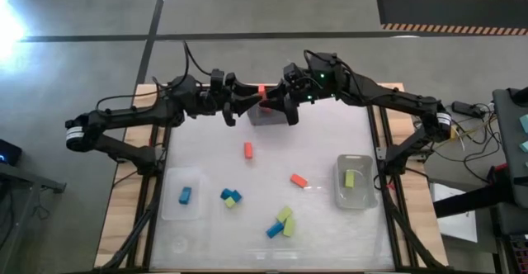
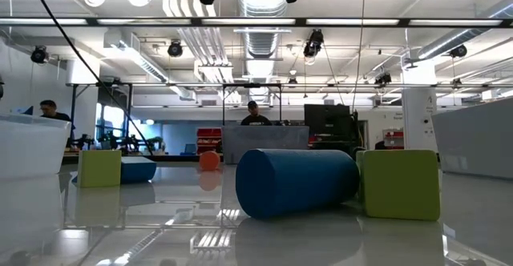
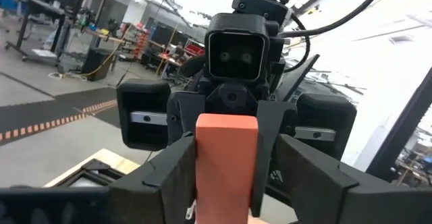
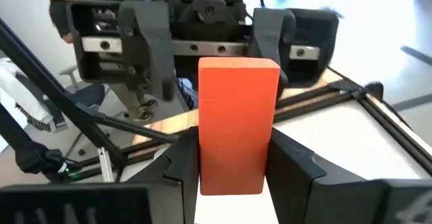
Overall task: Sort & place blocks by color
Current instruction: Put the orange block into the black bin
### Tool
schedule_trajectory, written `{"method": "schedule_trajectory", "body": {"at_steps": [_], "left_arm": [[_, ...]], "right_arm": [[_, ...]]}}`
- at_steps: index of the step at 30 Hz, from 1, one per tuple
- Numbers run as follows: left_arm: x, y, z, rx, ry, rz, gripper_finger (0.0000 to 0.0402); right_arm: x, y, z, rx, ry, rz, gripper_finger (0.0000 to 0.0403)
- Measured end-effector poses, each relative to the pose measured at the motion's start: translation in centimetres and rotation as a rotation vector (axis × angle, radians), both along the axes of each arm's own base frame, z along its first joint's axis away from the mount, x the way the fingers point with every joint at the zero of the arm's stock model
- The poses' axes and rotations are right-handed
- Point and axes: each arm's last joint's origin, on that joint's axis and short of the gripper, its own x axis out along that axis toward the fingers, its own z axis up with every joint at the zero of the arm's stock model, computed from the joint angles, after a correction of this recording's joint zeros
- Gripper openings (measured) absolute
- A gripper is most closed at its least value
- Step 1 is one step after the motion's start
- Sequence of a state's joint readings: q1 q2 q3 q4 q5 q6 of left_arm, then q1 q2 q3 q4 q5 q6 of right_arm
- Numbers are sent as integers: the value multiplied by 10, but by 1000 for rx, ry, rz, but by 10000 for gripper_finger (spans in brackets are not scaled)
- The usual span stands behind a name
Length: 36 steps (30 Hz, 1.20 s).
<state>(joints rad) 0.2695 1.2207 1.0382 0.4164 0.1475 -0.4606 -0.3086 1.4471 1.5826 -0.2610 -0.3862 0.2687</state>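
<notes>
An orange-red block [image 1: 261, 88] hangs in the air between my two grippers, above the clear bin [image 1: 266, 114] at the table's far middle. My right gripper [image 4: 233, 178] comes from the right and is shut on it. My left gripper [image 3: 228, 183] faces it from the left, open. Its fingers [image 4: 156, 48] stand on either side of the block's other end, with a gap showing. Loose on the table lie orange-red blocks [image 1: 247, 150] [image 1: 299, 180] and blue and yellow-green ones [image 1: 231, 197] [image 1: 280, 223]. My right gripper pinches the orange-red block between its two fingers, on two opposite sides of the end nearest to it [image 4: 208, 164]. The fingers come about level from the table's right side. The block is lifted clear and sticks out past the fingertips toward my left gripper.
A clear bin [image 1: 183, 204] at the near left holds a blue block [image 1: 185, 195]. Another bin [image 1: 355, 198] at the right holds a yellow-green block [image 1: 350, 177]. In the low view a blue block [image 2: 296, 182] and a yellow-green one [image 2: 401, 184] lie close to the camera.
</notes>
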Motion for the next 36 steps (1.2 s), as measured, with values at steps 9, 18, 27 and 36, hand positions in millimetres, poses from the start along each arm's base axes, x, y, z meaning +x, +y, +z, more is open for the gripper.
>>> {"method": "schedule_trajectory", "body": {"at_steps": [9,18,27,36], "left_arm": [[-17,-1,7,-13,23,40,225],[-41,-3,24,-11,-52,106,228],[-69,-7,40,-5,-141,180,228],[-85,-12,48,9,-184,181,228]], "right_arm": [[-16,-29,-17,84,170,-41,117],[-20,-66,-41,140,290,-73,117],[14,-101,-51,102,473,-15,117],[33,-131,-85,-48,896,-14,117]]}}
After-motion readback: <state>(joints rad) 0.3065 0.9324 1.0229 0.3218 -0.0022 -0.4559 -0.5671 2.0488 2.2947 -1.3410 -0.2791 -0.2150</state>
